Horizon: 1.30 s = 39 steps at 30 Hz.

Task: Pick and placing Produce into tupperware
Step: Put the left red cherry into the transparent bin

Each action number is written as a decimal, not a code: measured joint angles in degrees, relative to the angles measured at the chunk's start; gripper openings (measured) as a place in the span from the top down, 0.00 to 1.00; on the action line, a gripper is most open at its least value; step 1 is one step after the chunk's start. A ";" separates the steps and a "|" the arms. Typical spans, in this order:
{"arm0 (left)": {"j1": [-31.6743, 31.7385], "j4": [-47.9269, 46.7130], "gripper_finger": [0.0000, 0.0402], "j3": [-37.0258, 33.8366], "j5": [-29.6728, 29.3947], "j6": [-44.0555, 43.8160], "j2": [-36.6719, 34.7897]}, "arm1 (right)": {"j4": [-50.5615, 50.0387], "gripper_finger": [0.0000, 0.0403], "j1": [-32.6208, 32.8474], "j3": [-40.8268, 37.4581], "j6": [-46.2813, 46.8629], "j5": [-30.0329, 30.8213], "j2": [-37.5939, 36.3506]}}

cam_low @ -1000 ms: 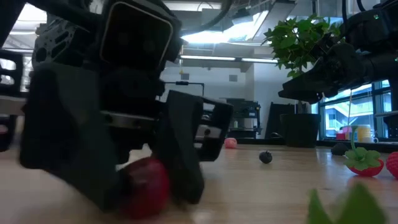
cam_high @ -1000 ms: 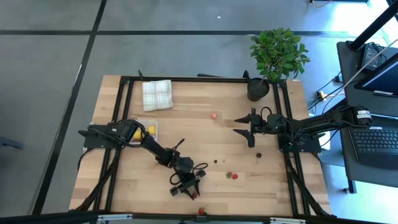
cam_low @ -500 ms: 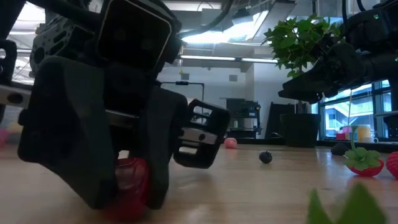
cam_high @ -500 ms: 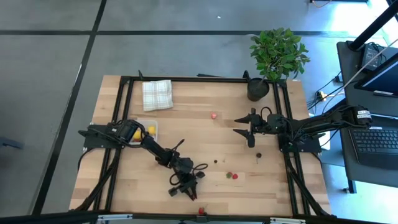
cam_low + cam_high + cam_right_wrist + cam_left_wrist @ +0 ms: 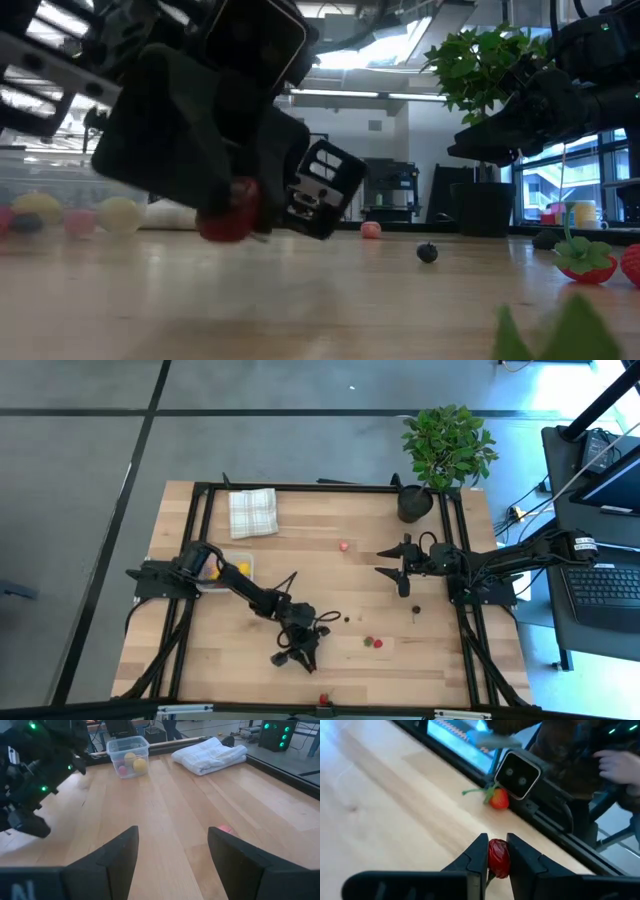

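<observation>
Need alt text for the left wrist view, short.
The left gripper is shut on a red strawberry-like piece above the wooden table. Beyond it, a second strawberry with a green stem lies at the table's edge beside a small camera.

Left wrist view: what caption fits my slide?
Left gripper pinches a red strawberry above the wooden table.

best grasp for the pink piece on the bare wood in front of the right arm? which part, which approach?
Take the pink piece across its round middle, coming straight down from above. It is small and roundish, lies alone on the bare table with nothing touching it, and shows no stem to catch. The right gripper, jaws open, is the nearer; a side approach would likely just roll it.
</observation>
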 joint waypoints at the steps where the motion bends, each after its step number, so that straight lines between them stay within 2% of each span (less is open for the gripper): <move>1: 0.24 -2.62 0.88 0.00 -0.58 0.58 -1.28 | 0.00 0.40 0.00 0.00 -0.02 0.00 0.00; 8: 1.40 -25.40 0.89 0.00 -9.78 9.02 -12.52 | 0.62 0.40 0.00 0.00 -0.11 0.00 0.00; 15: 3.39 -52.76 0.89 0.00 -19.58 7.38 -27.89 | 1.00 0.40 0.00 0.00 -0.26 0.00 0.00; 23: 5.59 -77.56 0.90 0.00 -40.48 -5.12 -45.36 | 1.04 0.40 0.00 0.00 -0.43 0.00 0.00; 28: 7.45 -88.29 0.87 0.00 -51.97 -15.32 -51.54 | 1.40 0.40 0.00 0.00 -0.44 0.00 0.00; 33: 9.99 -98.84 0.86 0.00 -58.48 -28.30 -52.95 | 1.40 0.40 0.00 0.00 -0.70 0.00 0.00; 36: 11.60 -101.47 0.88 -0.62 -58.65 -33.20 -52.68 | 1.35 0.40 0.00 0.00 -0.87 0.00 0.00; 39: 12.94 -101.67 0.89 -2.97 -56.43 -34.05 -52.60 | 1.16 0.40 0.00 0.00 -0.87 0.00 0.00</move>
